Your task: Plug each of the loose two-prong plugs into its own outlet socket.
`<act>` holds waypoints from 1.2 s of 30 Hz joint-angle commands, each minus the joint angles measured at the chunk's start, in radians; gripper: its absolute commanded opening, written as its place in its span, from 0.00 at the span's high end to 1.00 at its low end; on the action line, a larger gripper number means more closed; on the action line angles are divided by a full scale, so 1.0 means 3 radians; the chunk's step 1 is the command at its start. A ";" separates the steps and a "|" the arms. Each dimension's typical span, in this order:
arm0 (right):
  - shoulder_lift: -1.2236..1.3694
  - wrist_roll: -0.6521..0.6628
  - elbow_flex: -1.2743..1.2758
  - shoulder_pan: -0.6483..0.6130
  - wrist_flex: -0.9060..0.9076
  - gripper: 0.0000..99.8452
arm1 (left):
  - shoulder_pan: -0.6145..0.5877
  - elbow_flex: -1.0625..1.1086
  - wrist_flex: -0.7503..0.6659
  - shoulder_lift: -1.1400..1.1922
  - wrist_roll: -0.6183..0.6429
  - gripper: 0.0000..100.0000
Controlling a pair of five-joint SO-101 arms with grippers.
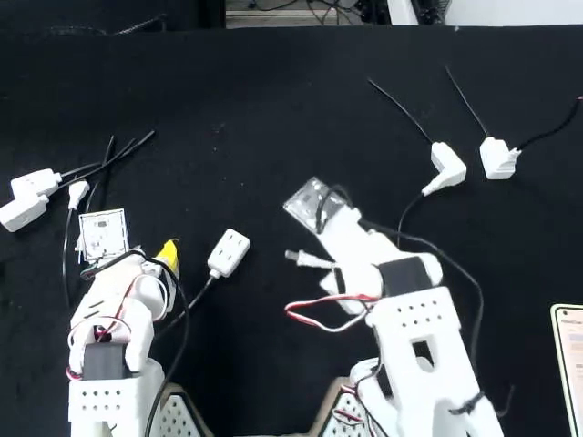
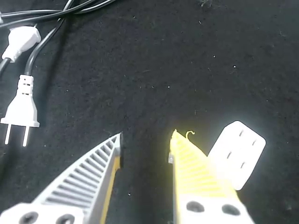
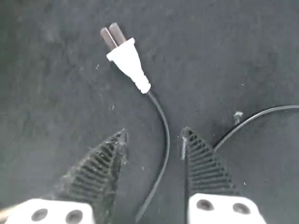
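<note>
Your right claw sits closest to the lens, its two dark ribbed fingers spread wide and holding nothing. A thin black cord runs through the gap between them. At its end a white two-prong plug with flat metal blades lies on the black cloth-covered desk, just ahead of the fingertips and apart from them. In the high view you find that same plug just beside the front of the white right arm, with its blades pointing toward the left arm's side.

Your left claw is spread as well, one finger pale grey and the other a yellow finger, with bare cloth between them. A white rectangular socket block lies just beside the outer side of the yellow finger with its slots facing up; you cannot tell whether the two touch. In the high view the socket block lies between the two arms, nearer the white left arm, and a black lead trails from it.

Further out from the left claw lies a white two-prong plug on a black cable, its pins free. Beyond it is a second white plug among more black cables. At the desk's left edge the high view gives you two white plug bodies lying side by side. Well apart, toward the far right, lie two white angled plugs, near each other, each with a thin black wire. A phone or tablet lies at the right edge
</note>
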 commanded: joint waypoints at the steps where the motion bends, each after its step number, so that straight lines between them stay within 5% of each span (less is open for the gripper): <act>1: 0.0417 -0.0138 -0.0161 -0.0205 -0.0465 0.83 | -0.0013 -0.0161 -0.0015 -0.0015 0.0046 0.82; 11: 0.1501 0.0701 -0.0381 -0.0563 -0.0859 0.83 | -0.0018 -0.0156 -0.0010 -0.0015 0.0046 0.82; 19: 0.1532 0.0783 -0.0125 -0.0593 -0.1417 0.83 | -0.0023 -0.0161 0.0000 -0.0015 0.0046 0.82; 36: 0.1844 0.0992 -0.0084 -0.0327 -0.1652 0.83 | -0.0013 -0.0161 -0.0005 -0.0015 0.0046 0.82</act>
